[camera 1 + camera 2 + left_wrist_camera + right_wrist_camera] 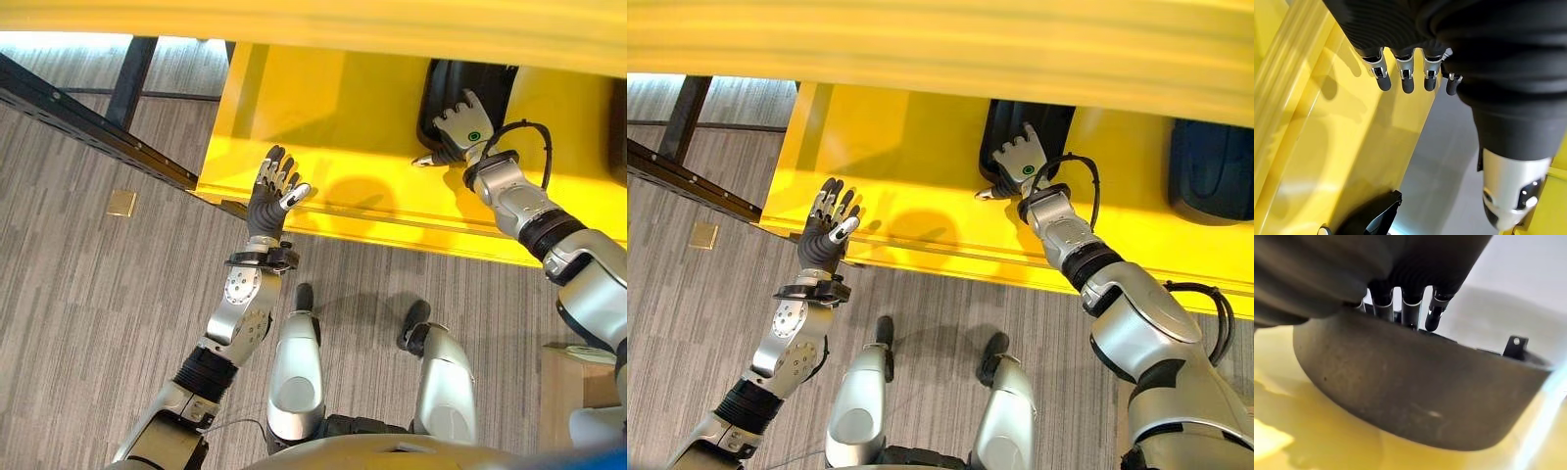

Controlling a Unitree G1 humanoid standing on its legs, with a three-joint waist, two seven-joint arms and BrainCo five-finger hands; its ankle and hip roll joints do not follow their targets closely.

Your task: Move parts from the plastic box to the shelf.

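Observation:
A yellow shelf (333, 127) runs across the upper part of the eye views. On it lies a black rounded part (1014, 122), seen close as a dark curved wall (1420, 396) in the right wrist view. My right hand (1021, 162) rests on top of this part, its fingers (1434, 313) straight over the rim and the thumb sticking out sideways. My left hand (274, 191) hovers at the shelf's front edge, open, fingers (1405, 81) spread and holding nothing. A second dark part (1210, 171) lies farther right on the shelf.
An upper yellow shelf board (392, 24) overhangs the top of the view. A black metal frame bar (78, 122) slants across the grey floor on the left, near a small brass floor plate (121, 203). A pale box corner (563, 392) stands at the lower right.

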